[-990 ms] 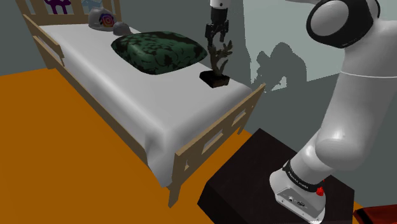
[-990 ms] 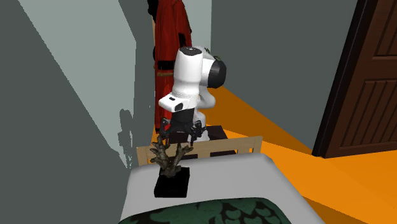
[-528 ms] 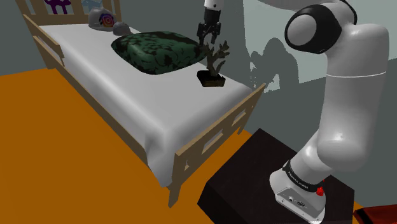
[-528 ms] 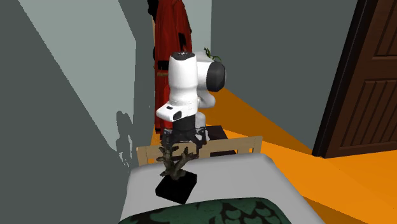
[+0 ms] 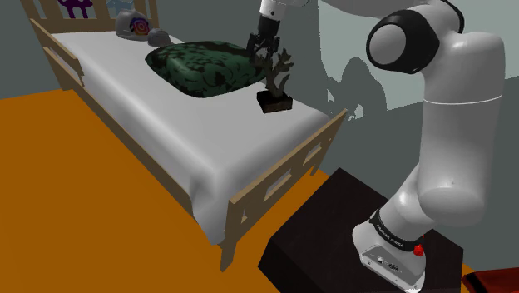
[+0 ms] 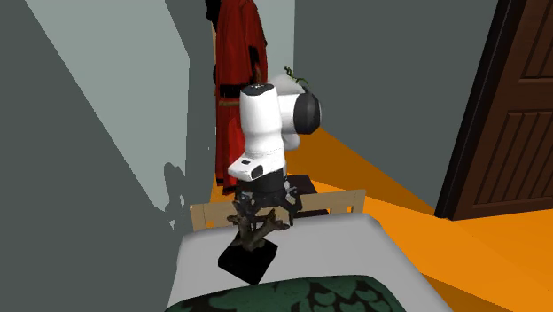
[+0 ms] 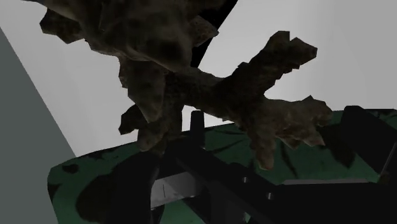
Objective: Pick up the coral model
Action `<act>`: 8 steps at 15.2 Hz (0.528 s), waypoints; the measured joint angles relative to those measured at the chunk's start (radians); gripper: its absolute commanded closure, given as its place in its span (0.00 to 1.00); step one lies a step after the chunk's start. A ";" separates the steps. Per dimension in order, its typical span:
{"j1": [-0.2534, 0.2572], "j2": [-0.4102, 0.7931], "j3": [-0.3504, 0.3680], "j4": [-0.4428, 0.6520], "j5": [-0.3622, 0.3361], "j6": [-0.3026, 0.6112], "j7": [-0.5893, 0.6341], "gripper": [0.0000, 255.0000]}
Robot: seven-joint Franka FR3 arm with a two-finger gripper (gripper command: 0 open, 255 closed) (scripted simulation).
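The gripper (image 5: 261, 48) is open around the upper branches of the coral model (image 5: 279, 77). The model stands upright, its black base (image 5: 274, 102) flat on the white bed (image 5: 158, 125) near the far edge, just beside the green patterned pillow (image 5: 204, 65). With so high a hold the base will likely swing. The lift should therefore go straight up and slowly, with the clamp firm, clear of the pillow and the wooden footboard (image 5: 283, 179).
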 measured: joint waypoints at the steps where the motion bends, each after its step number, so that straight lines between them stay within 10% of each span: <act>1: -0.001 0.003 -0.002 0.013 -0.010 -0.024 0.002 1.00; 4: -0.012 -0.002 -0.004 0.050 -0.104 -0.077 -0.006 1.00; 8: 0.046 0.024 -0.106 0.020 -0.020 -0.040 -0.055 1.00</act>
